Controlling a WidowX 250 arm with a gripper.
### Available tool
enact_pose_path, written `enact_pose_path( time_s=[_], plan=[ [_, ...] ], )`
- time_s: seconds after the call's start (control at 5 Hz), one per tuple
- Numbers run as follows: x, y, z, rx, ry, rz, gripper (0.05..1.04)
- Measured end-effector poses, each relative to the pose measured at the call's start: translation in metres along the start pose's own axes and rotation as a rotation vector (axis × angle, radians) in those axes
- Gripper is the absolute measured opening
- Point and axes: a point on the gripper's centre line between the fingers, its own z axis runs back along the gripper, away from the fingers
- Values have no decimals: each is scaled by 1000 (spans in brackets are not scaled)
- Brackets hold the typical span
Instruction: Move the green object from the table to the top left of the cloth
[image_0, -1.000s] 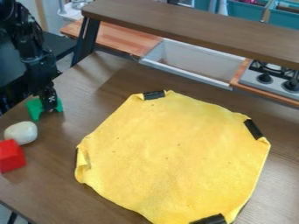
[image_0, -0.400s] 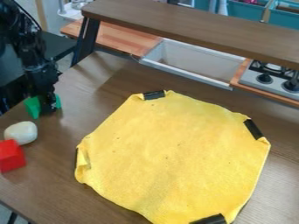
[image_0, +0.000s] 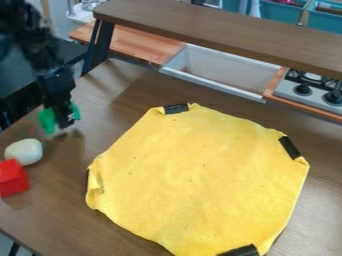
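The cloth (image_0: 200, 175) looks soft and matt, lightly rough; the worktop (image_0: 127, 220) is smooth, grained wood with a faint sheen; the stove's knobs (image_0: 302, 89) look like glossy plastic.

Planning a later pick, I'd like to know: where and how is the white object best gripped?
Probably the white object is best taken from above, across its right-hand part as the camera sees it, around mid-height: it looks smooth and rounded, so a grip near its top could slip, and the red block crowds its lower-left side.
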Motion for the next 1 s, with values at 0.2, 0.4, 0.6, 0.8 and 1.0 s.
enact_pose_path(
  time_s=[0.2, 0.4, 0.6, 0.8, 1.0],
  plan=[
    [26, -24, 20, -24, -38, -26, 588],
    [50, -51, 23, -60, -37, -58, 588],
    [83, -77, 26, -46, -41, -100, 588],
    [110, -99, 17, -51, -42, -126, 588],
    [133, -116, 7, -57, -47, -145, 588]
  ],
)
